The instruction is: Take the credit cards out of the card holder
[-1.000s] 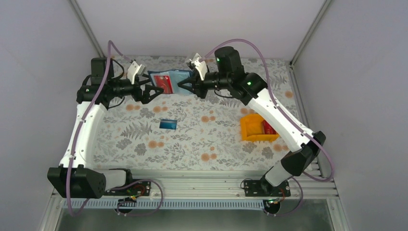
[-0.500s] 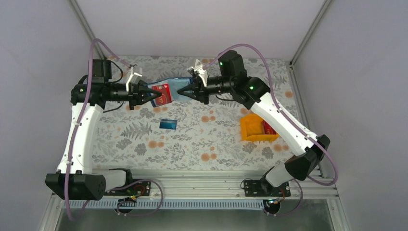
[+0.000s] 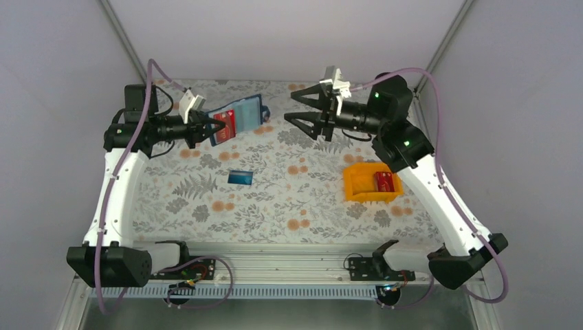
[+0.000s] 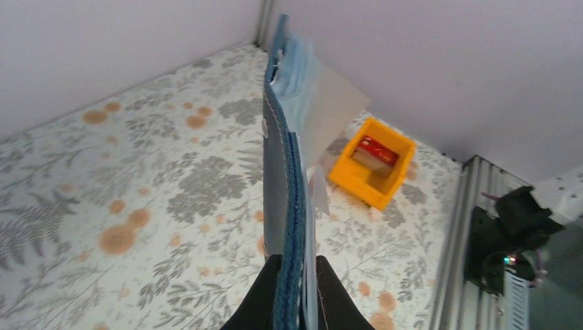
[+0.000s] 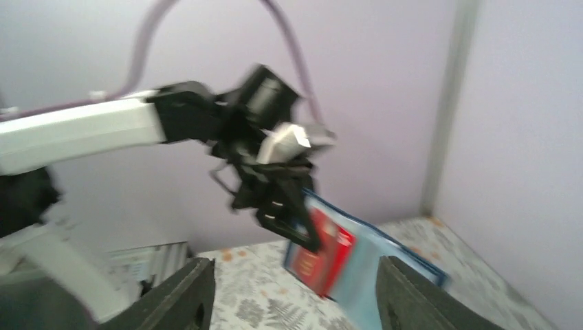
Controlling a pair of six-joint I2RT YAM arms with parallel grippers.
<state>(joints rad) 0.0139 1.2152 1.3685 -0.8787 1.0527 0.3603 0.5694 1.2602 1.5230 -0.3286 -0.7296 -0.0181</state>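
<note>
The card holder [image 3: 246,111] is hanging in the air over the far left of the floral table [image 3: 289,206], and it is changing hands right in front of us! A second ago the right gripper [image 3: 289,104] was pinching its right side; now that claw is standing wide apart, carrying nothing, and pulling back to the right, well clear. The left gripper [image 3: 204,129], wide open a second ago, is now clamping tight on the holder's left edge and carrying it alone.

By my reading, that is freeing the right arm to come back in for a card.

The orange bin [image 3: 357,187] is sitting on the right side of the table with one red card [image 3: 384,181] already inside. A blue card [image 3: 240,177] is lying flat mid-table. Another red card [image 3: 227,124] is still sitting in the holder's pocket.

The left wrist view is giving the holder's stitched edge [image 4: 287,206], rising straight up between the closed fingers; the clear plastic pockets are showing beside it. The right wrist view, though blurred, is facing the open inside and showing that red card [image 5: 323,249] plainly.
</note>
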